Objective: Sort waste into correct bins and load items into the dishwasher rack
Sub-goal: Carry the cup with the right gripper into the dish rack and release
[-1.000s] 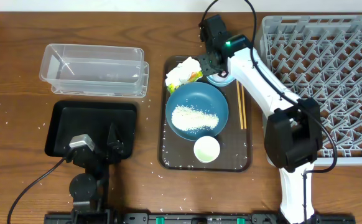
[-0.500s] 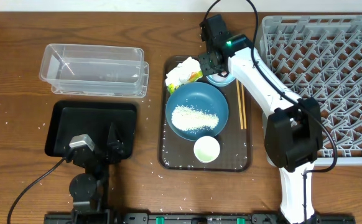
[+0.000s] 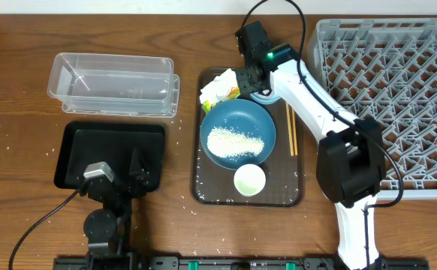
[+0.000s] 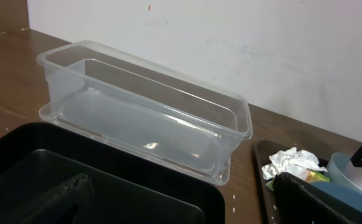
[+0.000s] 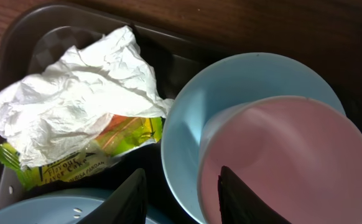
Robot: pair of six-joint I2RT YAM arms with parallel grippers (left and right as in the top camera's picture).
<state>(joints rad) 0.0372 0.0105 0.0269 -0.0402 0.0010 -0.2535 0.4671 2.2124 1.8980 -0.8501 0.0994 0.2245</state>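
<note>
Pink cup, right hand narrower around rim

Napkin hard against pale blue bowl rim; pink cup inside bowl

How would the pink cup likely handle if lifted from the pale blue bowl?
The pink cup looks smooth and rigid, so probably light and a bit slippery. It sits nested in the pale blue bowl, so the bowl may lift or shift with it.

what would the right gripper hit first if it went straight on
Probably the pink cup nested in the pale blue bowl; the right gripper straddles their near walls. Depth is unclear.
</note>
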